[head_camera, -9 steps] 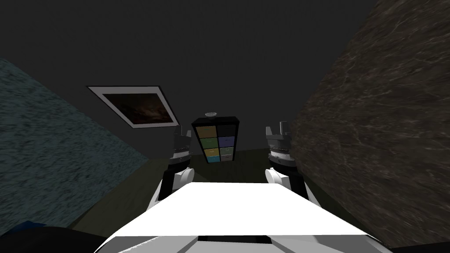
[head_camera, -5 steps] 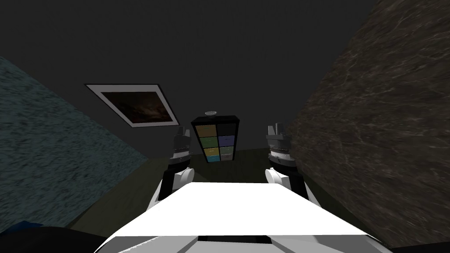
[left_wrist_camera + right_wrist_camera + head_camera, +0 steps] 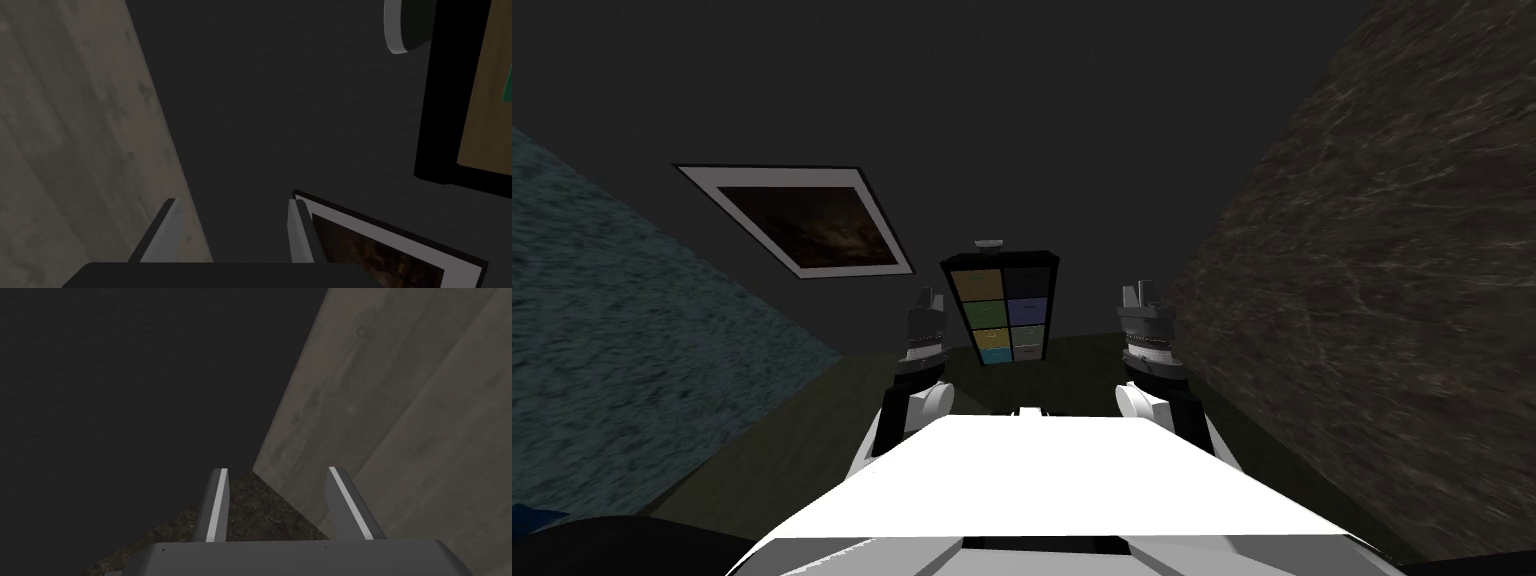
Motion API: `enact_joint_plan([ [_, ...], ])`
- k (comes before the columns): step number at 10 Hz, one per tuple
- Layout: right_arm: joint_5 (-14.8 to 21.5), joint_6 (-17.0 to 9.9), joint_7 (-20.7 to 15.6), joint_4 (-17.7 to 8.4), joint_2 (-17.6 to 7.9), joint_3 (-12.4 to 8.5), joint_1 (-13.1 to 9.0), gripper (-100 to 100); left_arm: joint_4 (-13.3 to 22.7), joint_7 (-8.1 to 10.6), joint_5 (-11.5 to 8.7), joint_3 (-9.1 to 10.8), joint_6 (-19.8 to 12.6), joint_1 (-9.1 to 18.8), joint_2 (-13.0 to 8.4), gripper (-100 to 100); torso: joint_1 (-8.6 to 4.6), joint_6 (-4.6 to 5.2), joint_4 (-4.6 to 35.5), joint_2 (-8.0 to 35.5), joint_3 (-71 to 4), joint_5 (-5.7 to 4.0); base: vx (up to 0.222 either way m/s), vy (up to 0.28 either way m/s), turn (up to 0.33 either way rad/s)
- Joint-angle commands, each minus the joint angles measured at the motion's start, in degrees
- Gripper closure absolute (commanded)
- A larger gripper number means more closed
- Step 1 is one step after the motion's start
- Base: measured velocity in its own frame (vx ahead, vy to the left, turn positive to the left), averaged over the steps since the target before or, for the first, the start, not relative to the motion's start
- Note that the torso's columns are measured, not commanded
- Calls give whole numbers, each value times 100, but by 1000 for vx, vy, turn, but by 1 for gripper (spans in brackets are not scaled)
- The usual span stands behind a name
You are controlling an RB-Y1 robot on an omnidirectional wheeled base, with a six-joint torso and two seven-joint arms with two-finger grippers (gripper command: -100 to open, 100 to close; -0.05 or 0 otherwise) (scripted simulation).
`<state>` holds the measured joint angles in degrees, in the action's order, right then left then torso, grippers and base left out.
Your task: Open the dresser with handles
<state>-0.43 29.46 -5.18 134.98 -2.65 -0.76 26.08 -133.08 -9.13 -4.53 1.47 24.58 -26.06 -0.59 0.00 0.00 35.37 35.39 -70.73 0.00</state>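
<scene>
Both the left hand and the right hand are hovering released, holding nothing at all, while the dresser is standing at frame centre, well apart from them (drawers all looking shut), so approaching is under way, gripping and pulling are waiting.

Head camera faces the distant dresser; left wrist view shares it.
</scene>
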Motion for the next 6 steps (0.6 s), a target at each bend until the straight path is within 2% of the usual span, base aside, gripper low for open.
enact_joint_plan([
  [1, 0, 0, 0, 0, 0, 0, 0, 0, 66, -4, 8, 0, 14, 12, -197, -100, 0, 0, 423, 423, -846, 0, 17, -9, -4],
  [3, 0, -1, 0, -3, 1, 0, 1, 0, 213, -13, 26, 0, 47, 37, -439, -100, -4, 0, 666, 664, -1356, -1, 29, -32, -7],
  [6, 0, 0, 0, -3, 1, 1, 1, 0, 551, -35, 68, 1, 129, 96, -683, -100, -2, 0, 689, 685, -1387, -1, 54, -50, -9],
])
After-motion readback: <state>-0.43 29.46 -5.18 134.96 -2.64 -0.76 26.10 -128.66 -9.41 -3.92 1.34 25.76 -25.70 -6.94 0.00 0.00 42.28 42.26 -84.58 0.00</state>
